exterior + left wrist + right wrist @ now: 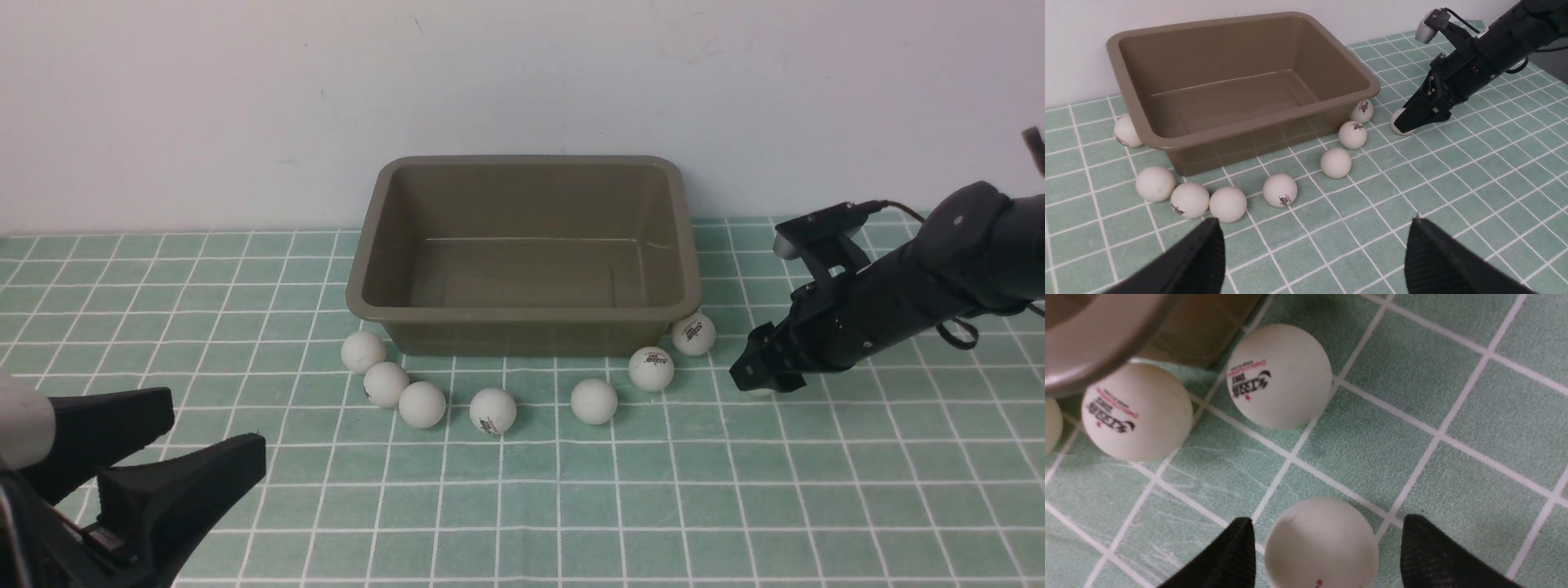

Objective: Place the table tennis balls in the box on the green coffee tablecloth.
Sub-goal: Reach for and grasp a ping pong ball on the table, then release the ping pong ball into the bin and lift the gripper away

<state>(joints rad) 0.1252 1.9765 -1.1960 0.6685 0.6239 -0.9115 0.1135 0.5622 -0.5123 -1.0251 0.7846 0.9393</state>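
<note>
Right tool (755, 382): spread around 1 ball (1321, 543), low on the green coffee tablecloth (735, 506). A gap is seen at 1 jaw; contact at the other cannot be told for sure.
Left tool (1314, 228): spread wide, nothing between the jaws, raised high near the front edge.
Box (522, 317): empty, at the back of the cloth. More table tennis balls (492, 410) are strung along its front.
Risk: if the jaws are closed off-centre, the ball is likely squeezed out and rolled into the 2 printed balls (651, 368) just beside the box corner.
Room: open cloth is seen to the right and front. The box's flared edge must be cleared by a lift first.
</note>
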